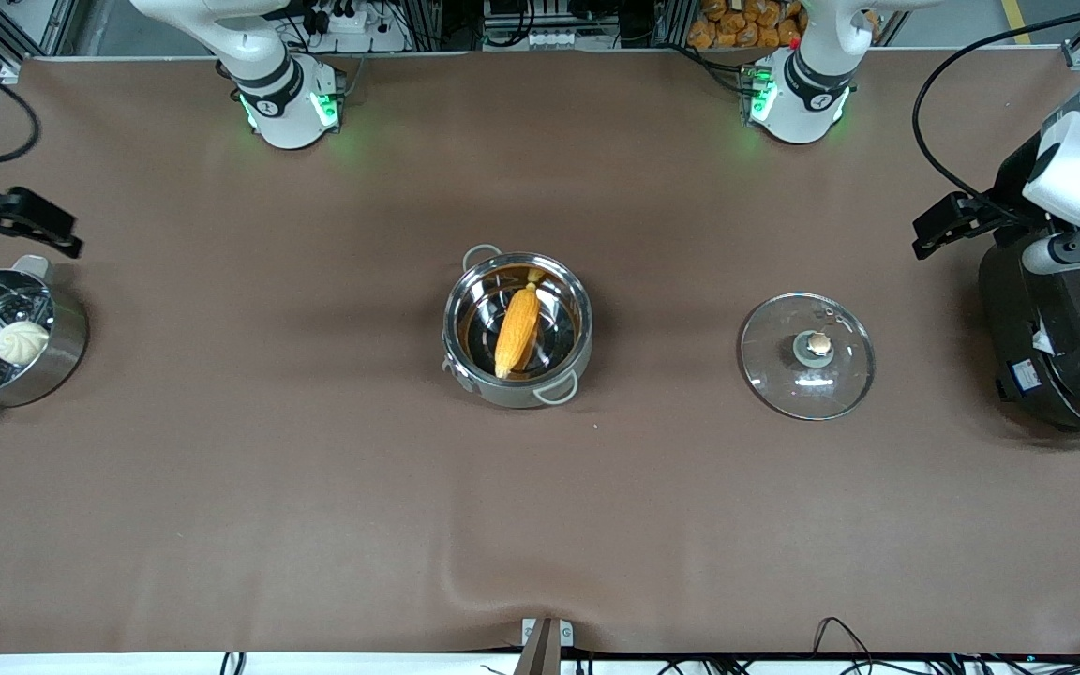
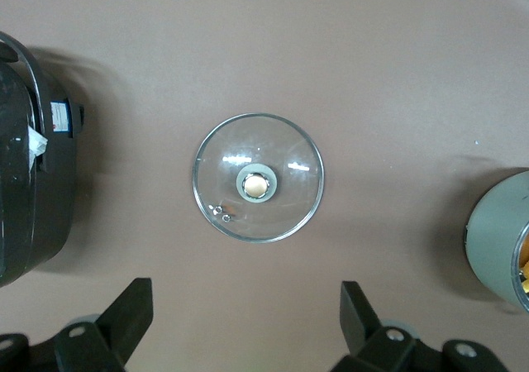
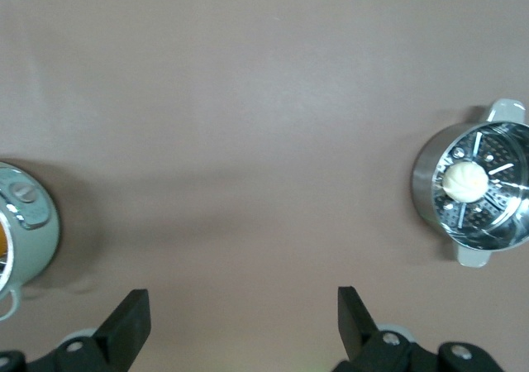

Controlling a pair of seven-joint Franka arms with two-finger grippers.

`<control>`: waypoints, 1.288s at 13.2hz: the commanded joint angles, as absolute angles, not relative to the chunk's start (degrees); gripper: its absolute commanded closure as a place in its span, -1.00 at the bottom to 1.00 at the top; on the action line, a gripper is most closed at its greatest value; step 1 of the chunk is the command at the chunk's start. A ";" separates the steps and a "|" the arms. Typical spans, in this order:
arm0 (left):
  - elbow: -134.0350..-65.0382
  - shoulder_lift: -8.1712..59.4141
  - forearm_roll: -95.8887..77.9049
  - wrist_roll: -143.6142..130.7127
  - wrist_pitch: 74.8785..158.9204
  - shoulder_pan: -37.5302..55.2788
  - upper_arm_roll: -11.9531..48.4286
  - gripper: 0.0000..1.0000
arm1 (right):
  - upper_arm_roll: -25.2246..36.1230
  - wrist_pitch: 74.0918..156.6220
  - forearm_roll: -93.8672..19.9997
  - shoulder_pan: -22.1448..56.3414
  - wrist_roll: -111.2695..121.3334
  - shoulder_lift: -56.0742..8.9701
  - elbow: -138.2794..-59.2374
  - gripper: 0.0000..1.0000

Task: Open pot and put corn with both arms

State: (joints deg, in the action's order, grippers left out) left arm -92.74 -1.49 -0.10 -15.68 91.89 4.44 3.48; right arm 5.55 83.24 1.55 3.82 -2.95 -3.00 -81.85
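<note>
The steel pot (image 1: 512, 392) stands open at the middle of the table. The yellow-orange corn (image 1: 517, 330) lies slanted inside it. The glass lid (image 1: 807, 354) with its metal knob lies flat on the table beside the pot, toward the left arm's end; it also shows in the left wrist view (image 2: 258, 178). My left gripper (image 1: 924, 236) is open and empty in the air by the black cooker, its fingers spread wide (image 2: 245, 302). My right gripper (image 1: 67, 236) is open and empty over the table by the steamer pot (image 3: 244, 304). The pot's wall shows at the edge of both wrist views (image 2: 496, 240) (image 3: 29, 231).
A steel steamer pot (image 1: 67, 347) holding a white bun (image 1: 22, 342) stands at the right arm's end of the table, also in the right wrist view (image 3: 430, 182). A large black electric cooker (image 1: 1065, 337) stands at the left arm's end (image 2: 33, 174).
</note>
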 commanded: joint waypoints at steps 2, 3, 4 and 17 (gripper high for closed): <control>-88.24 0.00 -0.26 -14.41 88.26 2.64 4.66 -1.00 | 6.50 87.08 1.06 1.41 1.12 0.09 -88.32 -1.00; -88.24 -0.09 -0.44 -14.15 87.81 2.64 4.66 -1.00 | 7.11 88.40 0.97 1.41 2.45 0.26 -89.81 -1.00; -88.24 -0.09 -0.27 -13.72 87.02 2.72 4.57 -1.00 | 7.21 88.50 0.97 1.49 2.37 0.26 -90.17 -1.00; -88.24 -0.79 0.17 -4.66 84.38 1.76 5.45 -1.00 | 7.12 89.12 -1.23 3.25 -0.18 -0.35 -90.26 -1.00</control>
State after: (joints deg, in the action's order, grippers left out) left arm -89.76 -1.24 -0.11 -7.41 85.36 2.59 5.02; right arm 7.10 88.23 -0.19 2.84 0.84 -1.87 -88.37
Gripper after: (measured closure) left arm 0.000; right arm 0.000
